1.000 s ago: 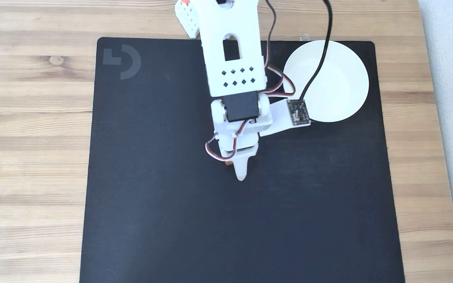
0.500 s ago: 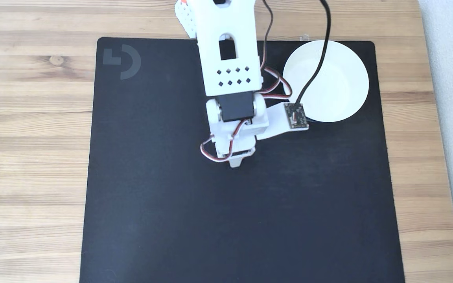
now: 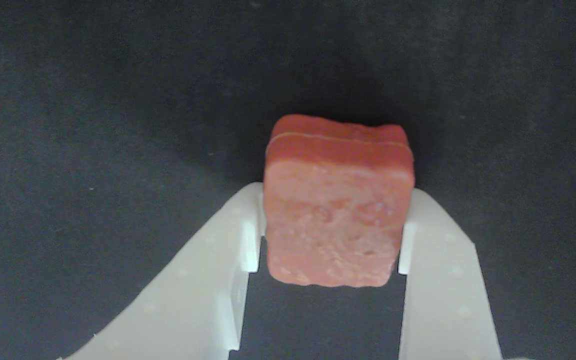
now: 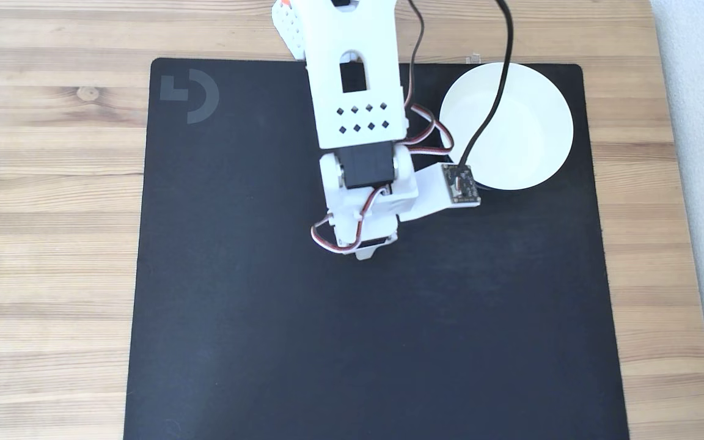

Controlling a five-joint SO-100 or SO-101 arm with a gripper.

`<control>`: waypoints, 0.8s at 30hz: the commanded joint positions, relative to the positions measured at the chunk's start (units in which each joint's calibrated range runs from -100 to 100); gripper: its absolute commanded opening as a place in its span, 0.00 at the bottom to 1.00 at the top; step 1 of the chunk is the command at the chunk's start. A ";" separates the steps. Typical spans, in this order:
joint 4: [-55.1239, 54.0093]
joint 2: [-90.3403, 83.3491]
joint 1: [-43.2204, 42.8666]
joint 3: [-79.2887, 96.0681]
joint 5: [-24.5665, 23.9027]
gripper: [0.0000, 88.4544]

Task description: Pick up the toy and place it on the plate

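In the wrist view the reddish-brown, rough-textured toy (image 3: 337, 215) sits squeezed between my two white fingers (image 3: 228, 240), above the black mat. My gripper (image 3: 333, 200) is shut on it. In the fixed view the white arm hangs over the middle of the mat, and the gripper (image 4: 365, 252) points straight down so that the toy is hidden beneath it. The round white plate (image 4: 514, 131) rests on the mat's upper right corner, to the right of the gripper and apart from it.
A large black mat (image 4: 236, 318) with a grey logo covers the wooden table (image 4: 46, 183). A black cable runs from the arm across the plate's left side to the wrist camera board (image 4: 462, 184).
The wrist has tilted to point downward and drawn slightly back toward the arm's base; the long white fingertip seen a second ago has tucked under the wrist.
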 commanded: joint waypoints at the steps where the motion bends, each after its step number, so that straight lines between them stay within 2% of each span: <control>1: -2.66 -3.86 -0.20 -3.09 -1.37 0.03; 6: -2.83 -13.53 -0.96 -3.36 -7.37 0.03; 12: -3.00 -25.29 -7.23 -2.55 -16.61 0.03; 14: -4.52 -29.20 -10.16 -1.29 -22.30 0.03; 16: -6.05 -31.62 -11.66 0.87 -23.70 0.03; 24: -13.67 -49.13 -28.14 26.83 -31.74 0.03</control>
